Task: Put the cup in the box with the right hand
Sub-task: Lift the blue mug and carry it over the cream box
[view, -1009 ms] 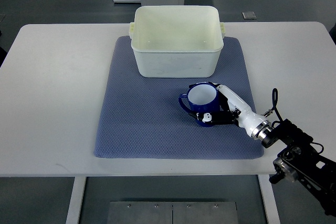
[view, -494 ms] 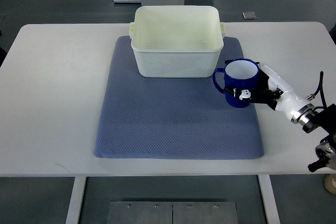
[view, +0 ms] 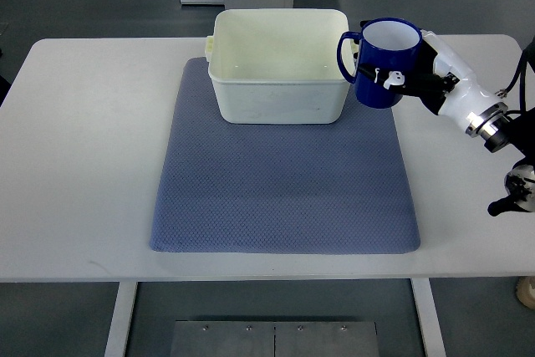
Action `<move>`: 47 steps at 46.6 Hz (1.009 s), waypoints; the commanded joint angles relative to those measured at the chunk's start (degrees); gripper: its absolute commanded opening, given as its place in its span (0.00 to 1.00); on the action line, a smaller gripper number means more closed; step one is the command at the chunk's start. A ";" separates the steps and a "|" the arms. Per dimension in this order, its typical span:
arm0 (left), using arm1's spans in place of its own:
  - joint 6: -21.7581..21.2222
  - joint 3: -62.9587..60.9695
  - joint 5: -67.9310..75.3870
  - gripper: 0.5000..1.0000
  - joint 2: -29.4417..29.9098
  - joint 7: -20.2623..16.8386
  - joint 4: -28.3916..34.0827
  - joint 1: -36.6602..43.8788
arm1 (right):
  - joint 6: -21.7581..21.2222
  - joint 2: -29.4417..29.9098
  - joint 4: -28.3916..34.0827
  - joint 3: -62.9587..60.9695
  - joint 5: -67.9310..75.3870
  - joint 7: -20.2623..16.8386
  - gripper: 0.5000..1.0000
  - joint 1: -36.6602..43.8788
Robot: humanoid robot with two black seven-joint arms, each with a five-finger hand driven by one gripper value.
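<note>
One blue ceramic cup (view: 386, 63) held upright in right robot hand (view: 418, 81) beside cream plastic box (view: 280, 64), near tabletop's far edge; needed carrying leftward over rim, then lowering.

Blue cup (view: 386, 63): upright, clasped in my right hand (view: 426, 73), its handle pointing away from my fingers (view: 393, 78). Cream box (view: 280, 64): just beyond the handle, on grey mat (view: 284, 190), white tabletop (view: 84, 165).

Box (view: 280, 64) open-topped, interior clear; right wall (view: 346, 81) beside held cup (view: 384, 63); mat (view: 284, 173) front bare.
</note>
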State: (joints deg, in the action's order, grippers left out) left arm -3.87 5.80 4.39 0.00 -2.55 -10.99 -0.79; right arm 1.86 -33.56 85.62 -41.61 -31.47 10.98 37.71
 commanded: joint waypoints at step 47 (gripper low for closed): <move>0.00 0.00 0.00 1.00 0.00 0.00 -0.08 0.00 | 4.03 27.67 -29.37 15.50 7.91 -0.34 0.00 24.86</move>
State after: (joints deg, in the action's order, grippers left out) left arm -3.87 5.80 4.40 0.00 -2.54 -11.02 -0.79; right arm 5.86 -7.72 58.19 -26.00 -23.51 10.62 62.16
